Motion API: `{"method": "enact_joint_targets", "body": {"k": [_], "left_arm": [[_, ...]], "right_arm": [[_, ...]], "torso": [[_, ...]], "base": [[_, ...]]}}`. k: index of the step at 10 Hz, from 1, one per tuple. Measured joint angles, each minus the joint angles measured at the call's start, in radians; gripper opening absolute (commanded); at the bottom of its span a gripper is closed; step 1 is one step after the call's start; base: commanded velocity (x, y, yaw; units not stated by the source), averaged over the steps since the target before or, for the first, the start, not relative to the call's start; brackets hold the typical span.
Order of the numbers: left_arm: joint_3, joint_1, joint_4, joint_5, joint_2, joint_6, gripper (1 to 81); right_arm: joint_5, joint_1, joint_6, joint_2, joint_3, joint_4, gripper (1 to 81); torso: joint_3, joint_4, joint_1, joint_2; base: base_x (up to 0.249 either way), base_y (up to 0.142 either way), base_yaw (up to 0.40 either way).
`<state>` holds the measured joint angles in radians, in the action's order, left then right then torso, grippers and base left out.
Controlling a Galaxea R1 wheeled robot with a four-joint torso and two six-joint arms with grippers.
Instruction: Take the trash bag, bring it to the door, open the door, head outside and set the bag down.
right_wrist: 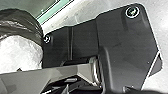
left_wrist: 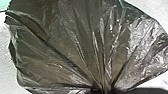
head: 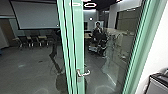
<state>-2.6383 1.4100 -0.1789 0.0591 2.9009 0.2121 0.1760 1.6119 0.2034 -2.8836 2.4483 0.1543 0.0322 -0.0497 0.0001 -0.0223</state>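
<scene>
Your trash bag (left_wrist: 65, 50) is at the left gripper (left_wrist: 101, 90), which is closed on its gathered neck; the dark, shiny plastic fans out from there in long pleats over a pale floor (left_wrist: 5, 47). In the right wrist view you can see the bag again, its dark, creased film next to a bright white patch, just beside the robot's black base plate. How the right gripper stands, you cannot tell. Ahead of you is the door (head: 79, 45), with its light green upright frame and a pale lever handle (head: 83, 72); whether it is ajar, you cannot tell. Between the handle's upright and the slanting green frame farther right, you see a person (head: 98, 31) with a control rig (head: 97, 47), small and dim. Over to your left are a large projection screen (head: 36, 15) and a row of dark chairs (head: 31, 41) by light tabletops. At your far right, a dark-topped grey box (head: 160, 86) stands near a white wall (head: 157, 47).
</scene>
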Motion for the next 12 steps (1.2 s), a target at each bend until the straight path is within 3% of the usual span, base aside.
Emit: {"method": "enact_joint_targets", "body": {"k": [12], "left_arm": [[0.000, 0.000, 0.003, 0.003, 0.005, 0.000, 1.0]], "right_arm": [[0.002, -0.002, 0.000, -0.003, 0.002, 0.001, 81.1]], "torso": [[0.000, 0.000, 0.000, 0.000]], "base": [[0.000, 0.000, 0.200]]}}
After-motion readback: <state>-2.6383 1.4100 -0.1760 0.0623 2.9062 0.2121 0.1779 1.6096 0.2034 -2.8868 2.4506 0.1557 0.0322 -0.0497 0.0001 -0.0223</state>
